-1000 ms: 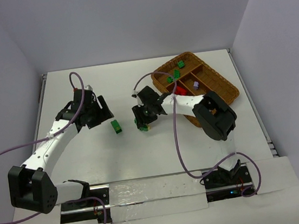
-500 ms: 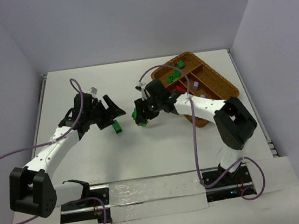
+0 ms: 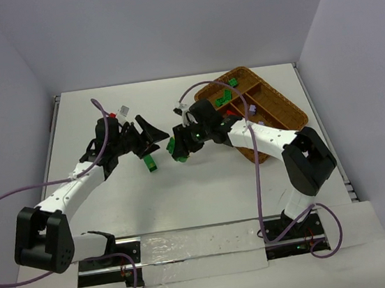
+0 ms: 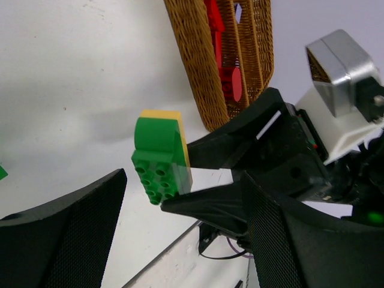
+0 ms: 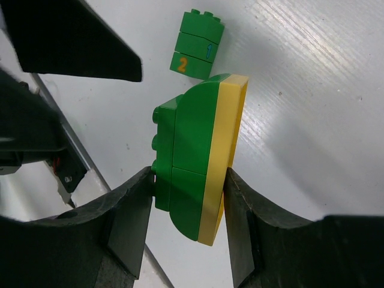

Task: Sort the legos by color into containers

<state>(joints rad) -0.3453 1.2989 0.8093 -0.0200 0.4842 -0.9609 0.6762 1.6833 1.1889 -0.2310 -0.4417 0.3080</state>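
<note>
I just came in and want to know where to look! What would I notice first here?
First, the green and yellow lego pinched in the right tool, held over the middle of the table. The left tool faces it wide open, close by, with a loose green brick lying on the table near them. At the far right sits the wicker tray, holding more legos.

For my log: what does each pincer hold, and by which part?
Right pincer pinches the green-and-yellow brick across its green studded side and yellow face. Left pincer is open, empty.
</note>
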